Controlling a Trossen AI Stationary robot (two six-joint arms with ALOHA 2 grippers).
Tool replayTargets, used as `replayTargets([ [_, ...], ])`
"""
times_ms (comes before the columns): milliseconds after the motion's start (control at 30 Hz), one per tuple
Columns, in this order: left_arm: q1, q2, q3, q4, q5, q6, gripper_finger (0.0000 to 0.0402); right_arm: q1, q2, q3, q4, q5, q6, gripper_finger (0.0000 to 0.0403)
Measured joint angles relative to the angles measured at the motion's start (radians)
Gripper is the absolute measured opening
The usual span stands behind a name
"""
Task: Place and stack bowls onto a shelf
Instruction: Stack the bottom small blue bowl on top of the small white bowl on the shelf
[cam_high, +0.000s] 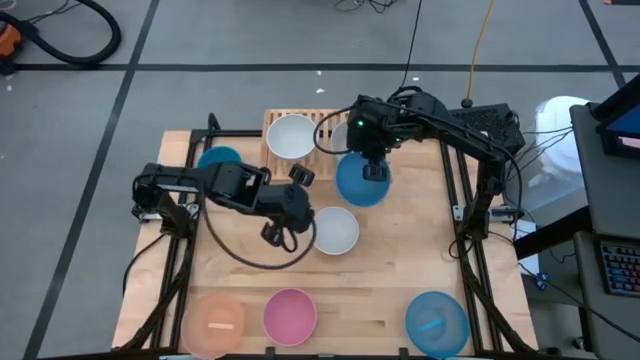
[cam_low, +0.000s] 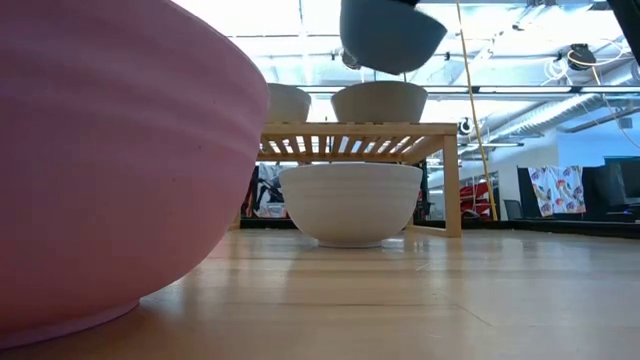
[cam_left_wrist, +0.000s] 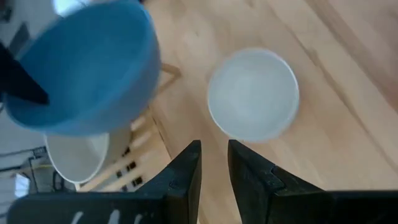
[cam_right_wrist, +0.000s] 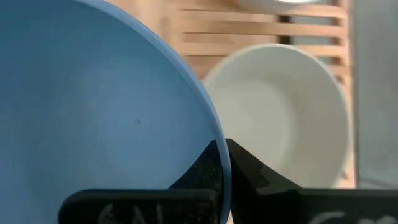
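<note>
My right gripper (cam_high: 372, 168) is shut on a blue bowl (cam_high: 358, 182) and holds it in the air by the shelf's (cam_high: 318, 124) near right corner. In the low view this bowl (cam_low: 392, 35) hangs above the shelf (cam_low: 360, 130). Two white bowls stand on the shelf's top (cam_low: 285, 103) (cam_low: 380, 102). My left gripper (cam_left_wrist: 214, 165) is narrowly open and touches nothing. It hovers just left of a white bowl (cam_high: 336, 230) that rests on its base on the table. My right gripper pinches the blue bowl's rim (cam_right_wrist: 219, 155), one finger inside the bowl (cam_right_wrist: 199, 171) and one outside (cam_right_wrist: 249, 171), coming from above. The bowl is lifted clear and hangs tilted below the fingers, above a white bowl (cam_right_wrist: 292, 112) on the shelf.
Another blue bowl (cam_high: 218, 158) sits on the table left of the shelf. Along the near edge stand a peach bowl (cam_high: 213, 322), a pink bowl (cam_high: 290, 315) and a blue bowl (cam_high: 436, 323). Bare wood (cam_high: 400, 260) lies between them and the white bowl.
</note>
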Motion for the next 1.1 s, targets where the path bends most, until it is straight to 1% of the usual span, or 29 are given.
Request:
replayTargets([
  [133, 0.013, 0.025, 0.000, 0.040, -0.002, -0.123, 0.0086, 0.000, 0.000, -0.003, -0.002, 0.095, 0.099, 0.0000],
  [200, 0.020, 0.034, 0.001, 0.085, -0.002, -0.218, 0.0086, 0.000, 0.000, -0.003, -0.002, 0.123, 0.133, 0.0000],
  [333, 0.019, 0.050, 0.002, 0.125, -0.013, -0.421, 0.0086, 0.004, 0.000, -0.004, 0.014, 0.197, 0.170, 0.0000],
  [400, 0.011, 0.054, 0.000, 0.112, -0.027, -0.470, 0.0086, 0.007, 0.000, -0.004, 0.021, 0.226, 0.171, 0.0000],
  [433, 0.004, 0.054, 0.000, 0.114, -0.037, -0.470, 0.0085, 0.007, 0.000, -0.004, 0.021, 0.229, 0.175, 0.0000],
  [533, -0.027, 0.053, 0.000, 0.146, -0.131, -0.444, 0.0085, 0.007, 0.000, -0.004, 0.021, 0.229, 0.199, 0.0000],
  [600, -0.038, 0.053, 0.000, 0.196, -0.200, -0.491, 0.0085, 0.008, 0.000, -0.004, 0.025, 0.229, 0.194, 0.0000],
  [667, -0.036, 0.053, 0.000, 0.226, -0.236, -0.608, 0.0085, 0.011, 0.000, -0.004, 0.044, 0.237, 0.191, 0.0000],
  [733, -0.034, 0.052, 0.000, 0.224, -0.268, -0.769, 0.0085, 0.019, 0.000, -0.004, 0.066, 0.268, 0.192, 0.0000],
  [833, -0.038, 0.051, -0.026, 0.212, -0.369, -0.959, 0.0085, 0.036, 0.000, -0.004, 0.087, 0.325, 0.192, 0.0000],
  [933, -0.046, 0.052, -0.072, 0.209, -0.478, -1.075, 0.0085, 0.054, 0.000, -0.005, 0.094, 0.350, 0.199, 0.0000],
  [1100, -0.055, 0.052, -0.129, 0.214, -0.565, -1.219, 0.0085, 0.083, 0.000, -0.005, 0.122, 0.367, 0.193, 0.0000],
])
